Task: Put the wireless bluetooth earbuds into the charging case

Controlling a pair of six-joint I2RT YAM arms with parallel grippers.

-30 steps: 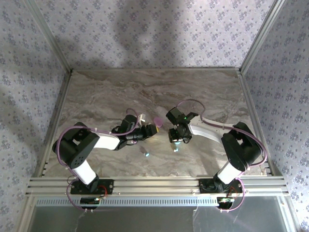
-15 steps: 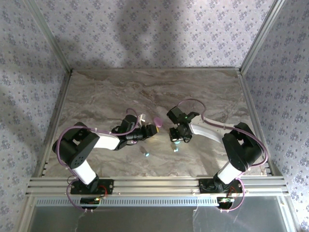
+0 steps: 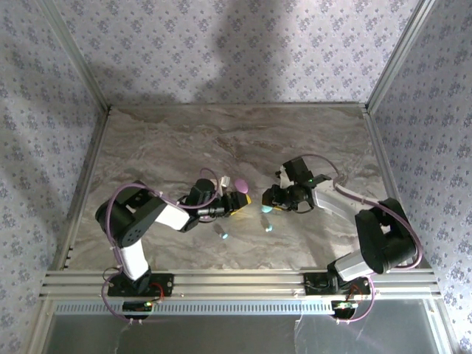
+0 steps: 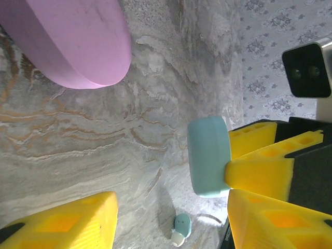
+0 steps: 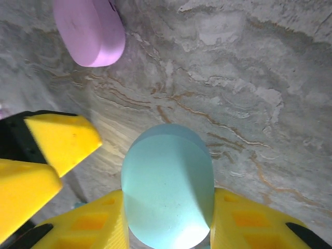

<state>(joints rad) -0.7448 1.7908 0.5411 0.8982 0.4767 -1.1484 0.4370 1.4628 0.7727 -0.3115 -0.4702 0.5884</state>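
While both arms reach in toward the middle of the table point(image 3: 162, 140), a little closer to its near edge than its far one, I have the right gripper point(image 3: 270, 202) clamped on the teal case point(image 3: 265, 209). In the right wrist view the case sits between my yellow fingers point(image 5: 88, 223), its oval face toward the camera and its narrow sides pinched. I cannot tell whether its lower end touches the marble.

The left gripper point(image 3: 237, 200) faces it from the left with its jaws spread and nothing held between them. One of its fingertips point(image 4: 111, 202) is near the teal case but apart from it.

The pink case point(image 3: 240, 182) lies flat just beyond the left gripper, toward the far edge.

One teal earbud point(image 3: 223, 235) lies loose on the marble between the left gripper and the near edge. A second earbud point(image 3: 268, 226) lies just on the near side of the right gripper. They are well apart from each other, and both sit short of the aluminium rail point(image 3: 236, 280) along the near edge.

Wide open marble runs from the grippers to the far edge and both far corners. The left and right edges are well apart from the work.
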